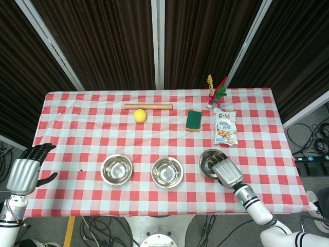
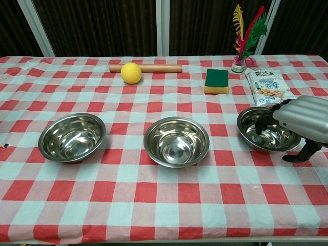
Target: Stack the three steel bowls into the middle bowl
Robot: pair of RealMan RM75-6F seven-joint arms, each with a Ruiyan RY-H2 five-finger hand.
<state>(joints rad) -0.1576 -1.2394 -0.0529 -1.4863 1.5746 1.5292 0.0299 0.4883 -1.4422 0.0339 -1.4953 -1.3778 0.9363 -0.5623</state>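
Note:
Three steel bowls stand in a row near the table's front edge: the left bowl [image 1: 116,169] [image 2: 72,137], the middle bowl [image 1: 167,172] [image 2: 176,141] and the right bowl [image 1: 209,161] [image 2: 259,130]. All three are upright and apart. My right hand [image 1: 226,173] [image 2: 303,119] is over the right bowl's right rim, its fingers [image 2: 266,121] reaching down inside the bowl and its thumb [image 2: 300,154] outside, low by the cloth. The bowl rests on the table and its right rim is hidden. My left hand [image 1: 23,175] hovers beyond the table's left edge, fingers spread, holding nothing.
Behind the bowls lie a wooden rolling pin [image 1: 148,106] [image 2: 154,67], a yellow ball [image 1: 140,115] [image 2: 131,73], a green and yellow sponge [image 1: 194,120] [image 2: 217,81], a snack packet [image 1: 224,128] [image 2: 266,87] and a feather shuttlecock [image 1: 215,92] [image 2: 245,36]. A red checked cloth [image 1: 82,128] covers the table.

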